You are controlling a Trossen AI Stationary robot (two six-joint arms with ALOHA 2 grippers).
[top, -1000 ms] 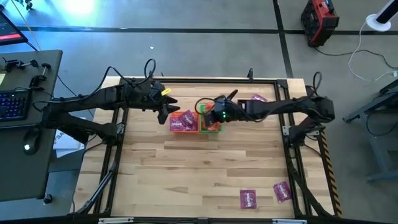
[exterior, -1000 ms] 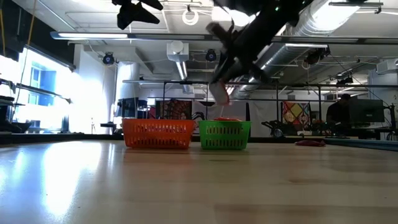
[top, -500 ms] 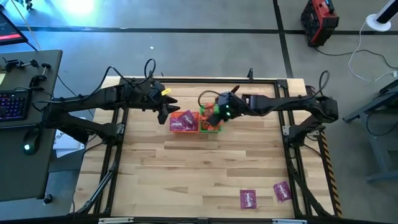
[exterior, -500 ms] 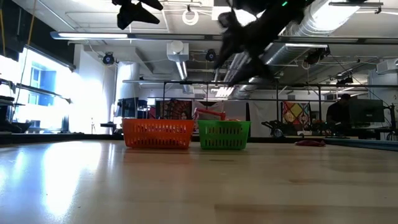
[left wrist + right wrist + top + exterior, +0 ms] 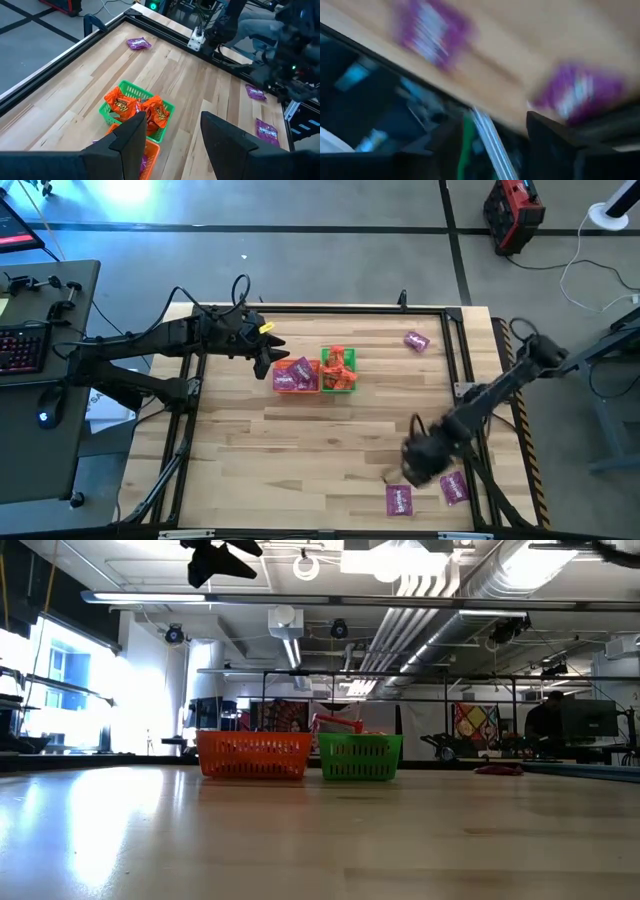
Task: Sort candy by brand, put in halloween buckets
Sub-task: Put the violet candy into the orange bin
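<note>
R gripper [image 5: 418, 460] is low near the front-right of the table, fingers apart, nothing held. Two purple packets lie just beside it: one [image 5: 399, 500] just in front, long axis front-to-back, the other [image 5: 454, 487] just to its outer side, tilted. R arm is nearer both by far. L gripper [image 5: 262, 360] hangs open beside the orange bucket [image 5: 297, 376], which holds purple candy; green bucket [image 5: 338, 370] holds orange. A third purple packet [image 5: 417, 340] lies well apart, at the table's far edge.
</note>
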